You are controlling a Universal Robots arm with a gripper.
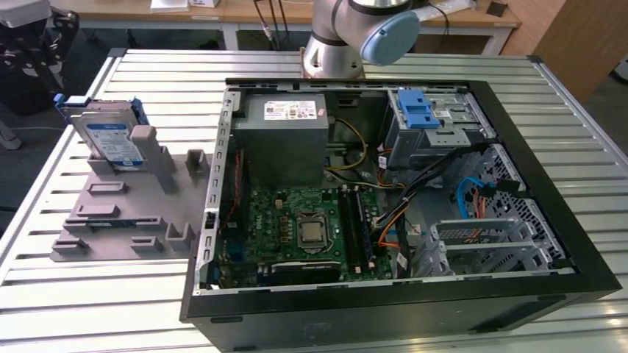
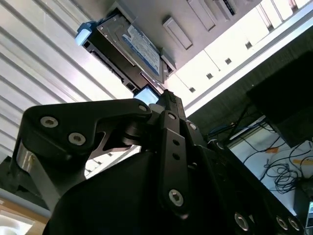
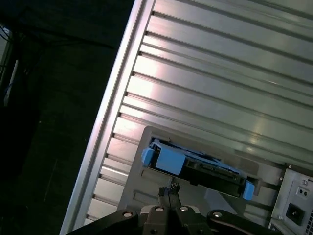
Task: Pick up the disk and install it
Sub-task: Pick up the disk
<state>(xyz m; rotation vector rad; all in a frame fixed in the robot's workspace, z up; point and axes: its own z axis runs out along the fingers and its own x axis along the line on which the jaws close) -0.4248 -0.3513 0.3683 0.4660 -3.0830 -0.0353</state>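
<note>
The disk (image 1: pixel 106 136) stands on end in a grey holder (image 1: pixel 128 213) on the slatted desk (image 1: pixel 59 294), at the exterior view's far left, beside the open computer case (image 1: pixel 393 323); its long axis rises steeply, slightly tilted, with the label facing the near side and blue rails along both sides; in both wrist views the gripper (image 3: pixel 168 190) (image 2: pixel 167 98) hovers clear of the disk, fingers drawn together and empty

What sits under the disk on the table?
A grey stand holds the disk standing on the slatted table. Its lower edge is hidden behind the stand's posts.
</note>
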